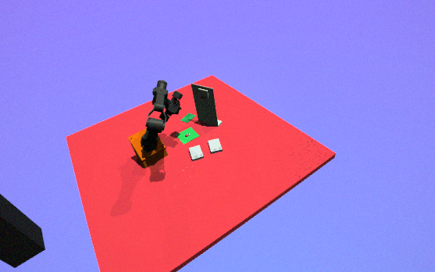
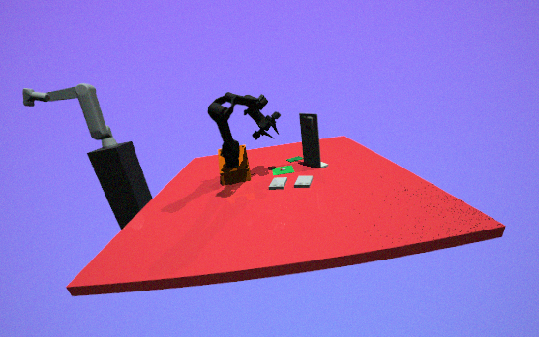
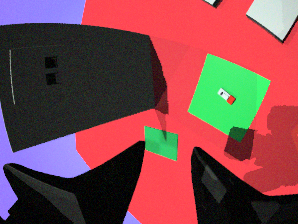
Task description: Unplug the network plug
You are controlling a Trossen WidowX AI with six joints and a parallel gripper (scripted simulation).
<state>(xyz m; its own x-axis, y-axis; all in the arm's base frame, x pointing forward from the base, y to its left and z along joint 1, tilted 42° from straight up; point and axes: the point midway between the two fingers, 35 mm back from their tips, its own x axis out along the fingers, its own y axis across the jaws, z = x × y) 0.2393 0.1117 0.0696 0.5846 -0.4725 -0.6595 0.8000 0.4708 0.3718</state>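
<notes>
From the top view I see my end effector [image 1: 176, 102] raised above the red bench [image 1: 249, 168], near the upright panel [image 1: 205, 105]. On the exterior view it hangs in the air, touching nothing. Through the wrist view its fingers stand partly apart and empty, and the network plug [image 3: 228, 96] lies on the larger green square [image 3: 229, 92].

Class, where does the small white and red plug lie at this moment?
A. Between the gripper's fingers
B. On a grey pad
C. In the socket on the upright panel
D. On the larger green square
D: the plug lies on the larger green square, apart from the gripper.
</notes>
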